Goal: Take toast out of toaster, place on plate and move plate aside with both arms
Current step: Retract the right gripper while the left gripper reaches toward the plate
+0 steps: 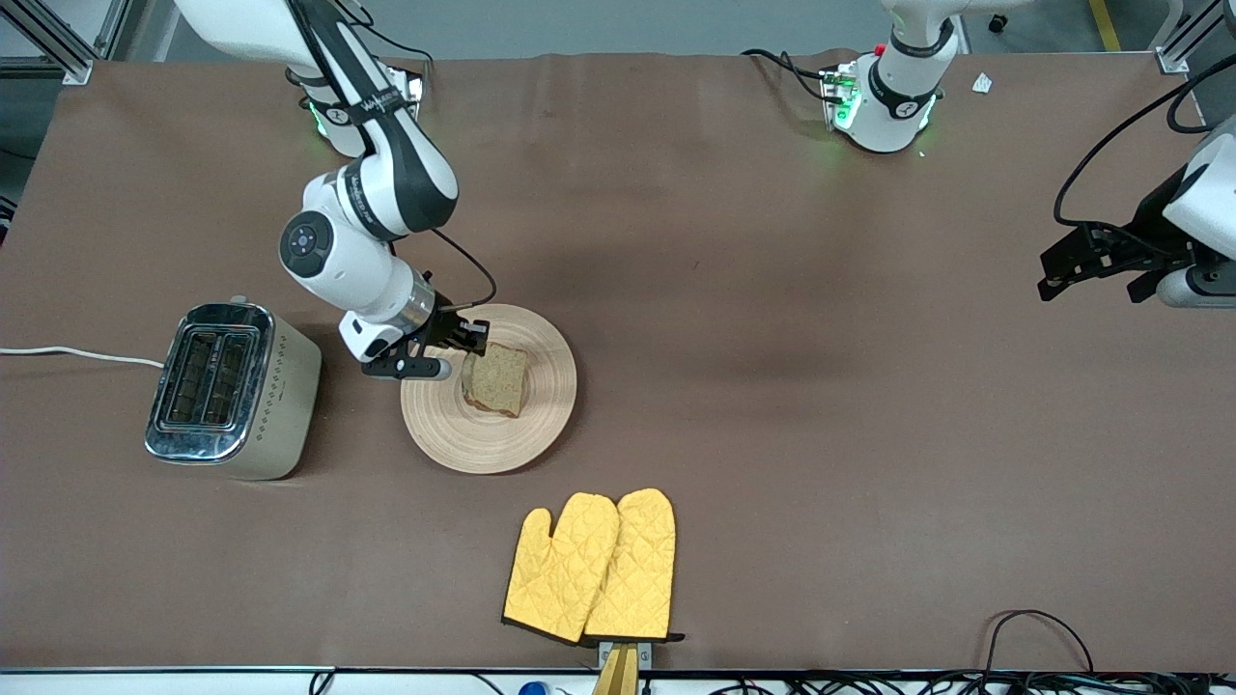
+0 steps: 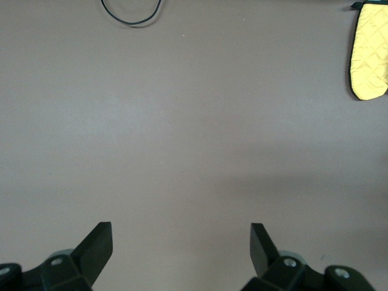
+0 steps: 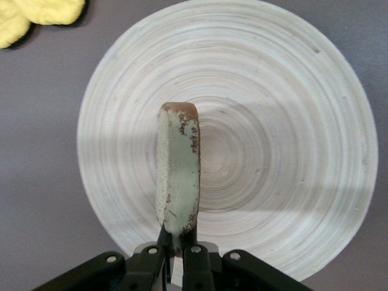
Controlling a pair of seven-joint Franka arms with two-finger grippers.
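Observation:
My right gripper [image 1: 470, 352] is shut on the toast [image 1: 497, 378], a speckled brown slice with a darker crust. It holds the slice by one edge over the middle of the plate [image 1: 483, 439], a round pale beige plate with ring grooves. In the right wrist view the toast [image 3: 179, 176] shows edge-on between the closed fingers [image 3: 179, 251], with the plate [image 3: 291, 121] beneath it. I cannot tell whether the toast touches the plate. My left gripper [image 1: 1057, 275] waits open and empty over bare table at the left arm's end, and its fingers [image 2: 97, 242] stand wide apart.
A chrome two-slot toaster [image 1: 232, 386] stands beside the plate, toward the right arm's end. A pair of yellow oven mitts [image 1: 594, 565] lies nearer the front camera than the plate; one also shows in the left wrist view [image 2: 370, 54]. Cables [image 1: 1038, 637] run along the front edge.

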